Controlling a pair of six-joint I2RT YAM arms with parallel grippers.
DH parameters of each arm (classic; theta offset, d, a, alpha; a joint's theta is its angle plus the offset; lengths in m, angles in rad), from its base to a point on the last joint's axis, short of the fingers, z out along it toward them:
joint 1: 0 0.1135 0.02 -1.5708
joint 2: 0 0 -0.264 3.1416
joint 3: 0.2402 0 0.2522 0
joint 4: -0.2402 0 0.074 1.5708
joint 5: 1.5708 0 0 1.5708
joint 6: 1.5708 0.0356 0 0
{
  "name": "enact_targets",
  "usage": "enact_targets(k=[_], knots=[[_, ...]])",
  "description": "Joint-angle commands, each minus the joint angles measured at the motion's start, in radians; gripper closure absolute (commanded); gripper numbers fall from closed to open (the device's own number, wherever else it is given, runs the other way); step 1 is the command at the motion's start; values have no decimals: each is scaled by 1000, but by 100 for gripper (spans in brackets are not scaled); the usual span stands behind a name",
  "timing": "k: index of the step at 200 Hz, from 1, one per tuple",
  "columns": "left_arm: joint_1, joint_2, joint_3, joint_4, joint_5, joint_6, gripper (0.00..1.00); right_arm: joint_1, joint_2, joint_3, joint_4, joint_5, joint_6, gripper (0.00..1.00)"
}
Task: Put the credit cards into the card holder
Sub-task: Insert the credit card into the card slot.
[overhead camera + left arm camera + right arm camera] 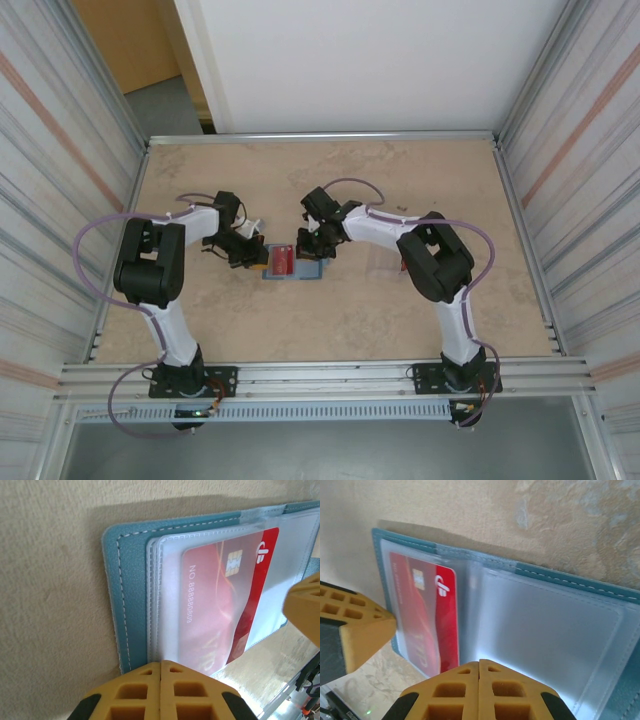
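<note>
On the worktop we see the card holder open, its long axis running from the left end effector to the right end effector. The red credit card sits sleeved just ahead of the left one, the nearer. Both are pressed together, pinching nothing that we can see.

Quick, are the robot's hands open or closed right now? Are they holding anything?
Left gripper: shut, at the edge of the card holder; whether it pinches anything cannot be told.
Right gripper: shut, over the clear sleeves; same doubt.
</note>
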Motion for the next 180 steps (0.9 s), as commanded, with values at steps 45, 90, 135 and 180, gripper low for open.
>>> enact_targets(k=[45,90,135,180], knots=[[2,9,8,-10,6,10,100,27,71,37,24,-45,-3,100],[2,8,8,-12,11,6,100,43,101,78,16,-60,-2,100],[6,-17,21,-32,3,5,100,42,106,96,-6,-57,-12,100],[34,-94,4,-15,18,-2,100,39,98,99,-15,-53,-17,100]])
